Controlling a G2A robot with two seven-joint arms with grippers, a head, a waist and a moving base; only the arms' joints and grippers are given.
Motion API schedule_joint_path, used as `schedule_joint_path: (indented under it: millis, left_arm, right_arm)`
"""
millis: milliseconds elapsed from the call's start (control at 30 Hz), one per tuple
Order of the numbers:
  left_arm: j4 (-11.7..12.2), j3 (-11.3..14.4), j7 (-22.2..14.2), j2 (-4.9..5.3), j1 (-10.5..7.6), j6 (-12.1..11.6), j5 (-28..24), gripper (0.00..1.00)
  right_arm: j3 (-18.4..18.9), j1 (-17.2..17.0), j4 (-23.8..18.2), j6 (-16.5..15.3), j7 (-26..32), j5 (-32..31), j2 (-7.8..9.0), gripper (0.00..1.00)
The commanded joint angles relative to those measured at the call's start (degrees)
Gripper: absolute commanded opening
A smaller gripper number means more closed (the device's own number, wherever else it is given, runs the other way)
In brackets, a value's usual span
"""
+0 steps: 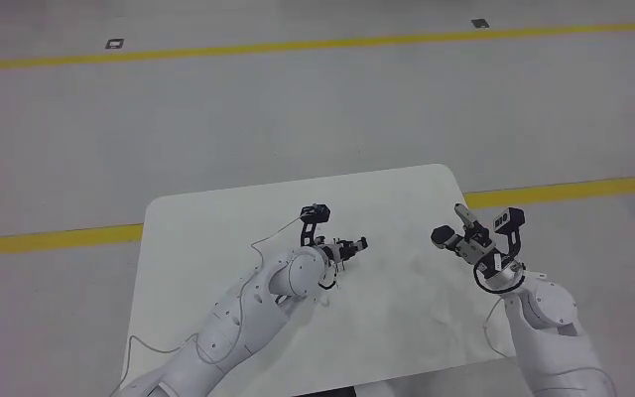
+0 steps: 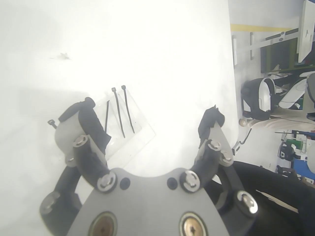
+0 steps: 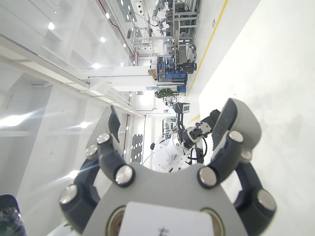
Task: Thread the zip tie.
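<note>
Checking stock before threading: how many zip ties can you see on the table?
4 zip ties: two side by side on the clear sheet; a third beside them, partly behind a finger of the left pincer; a fourth's head showing beyond that finger. Others may be hidden.

The counter (image 2: 160,37) is bleached by heavy glare in the left wrist view, while ceiling lamps (image 3: 51,25) are flared into long streaks in the right wrist view, where straight lines are bent by wide-angle distortion.

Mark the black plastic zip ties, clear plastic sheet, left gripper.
black plastic zip ties (image 2: 119,113), left wrist view, strap middle.
clear plastic sheet (image 2: 137,136), left wrist view, bare corner.
left gripper (image 2: 151,108), left wrist view, between fingertips.
</note>
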Motion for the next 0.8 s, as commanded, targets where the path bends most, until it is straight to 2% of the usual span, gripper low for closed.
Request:
schedule_joint_path:
  millis: [0,133,167,267,467,533,600,633,733,767]
  left_arm:
    - [0.0,-0.01,0.0,0.0,0.0,0.0,0.0,1.0]
    - [-0.14,0.57,0.24,0.12,0.11,-0.7,1.75,1.0]
    - [-0.46,0.61,-0.02,0.17,0.1,0.0,2.36,1.0]
    - [-1.15,0.53,-1.27,0.2,0.3,0.0,3.81,1.0]
    - [-2.69,-1.2,-4.17,0.05,1.49,0.0,6.16,1.0]
    - [-2.83,-2.18,-4.42,-0.21,2.14,0.0,7.05,0.89]
    - [-2.75,-2.93,-4.49,-0.5,2.72,0.0,7.98,0.58]
    - [-2.83,-3.38,-4.65,-0.74,3.08,0.0,8.5,0.48]
    - [-2.79,-4.52,-5.52,-1.33,3.76,0.0,9.67,0.38]
    - [-2.75,-4.82,-5.81,-1.5,3.93,0.0,10.13,0.28]
  right_arm:
    - [0.0,0.0,0.0,0.0,0.04,0.0,0.0,1.0]
    - [0.0,0.0,0.0,0.0,0.04,0.0,0.0,1.0]
    - [0.0,0.0,0.0,0.0,0.04,0.0,0.0,1.0]
    - [0.0,0.0,0.0,0.0,0.04,0.0,0.0,1.0]
    - [0.0,0.0,0.0,0.0,0.04,0.0,0.0,1.0]
    - [0.0,0.0,0.0,0.0,0.04,0.0,0.0,1.0]
    - [0.0,0.0,0.0,0.0,0.04,0.0,0.0,1.0]
    - [0.0,0.0,0.0,0.0,0.04,0.0,0.0,1.0]
    - [0.0,0.0,0.0,0.0,0.04,0.0,0.0,1.0]
    - [0.0,0.0,0.0,0.0,0.04,0.0,0.0,1.0]
